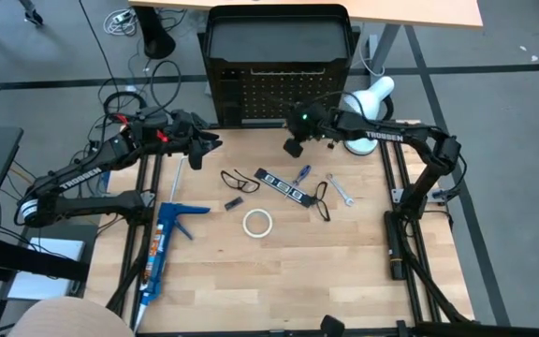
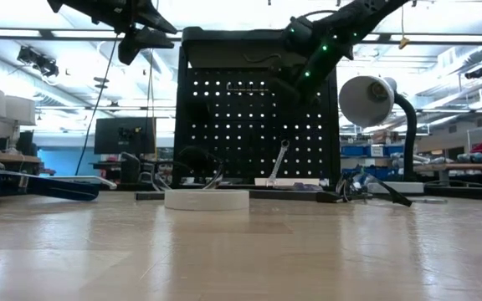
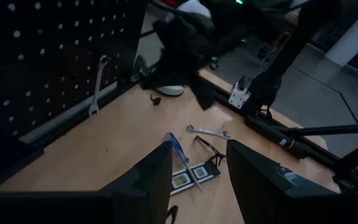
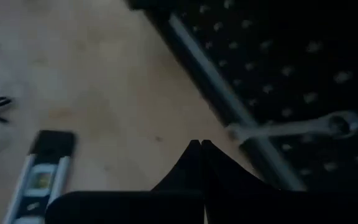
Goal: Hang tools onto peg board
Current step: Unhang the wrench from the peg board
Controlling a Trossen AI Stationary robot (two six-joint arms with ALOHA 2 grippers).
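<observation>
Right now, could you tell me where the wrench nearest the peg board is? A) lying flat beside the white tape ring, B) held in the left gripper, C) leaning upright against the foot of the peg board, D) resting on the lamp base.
C: the wrench stands tilted against the foot of the peg board, its lower end on the base rail, with neither gripper touching it.

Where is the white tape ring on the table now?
In the high view, the white tape ring lies flat near the table's middle, nearer the front edge than the black strip, right of the blue caulking gun.
</observation>
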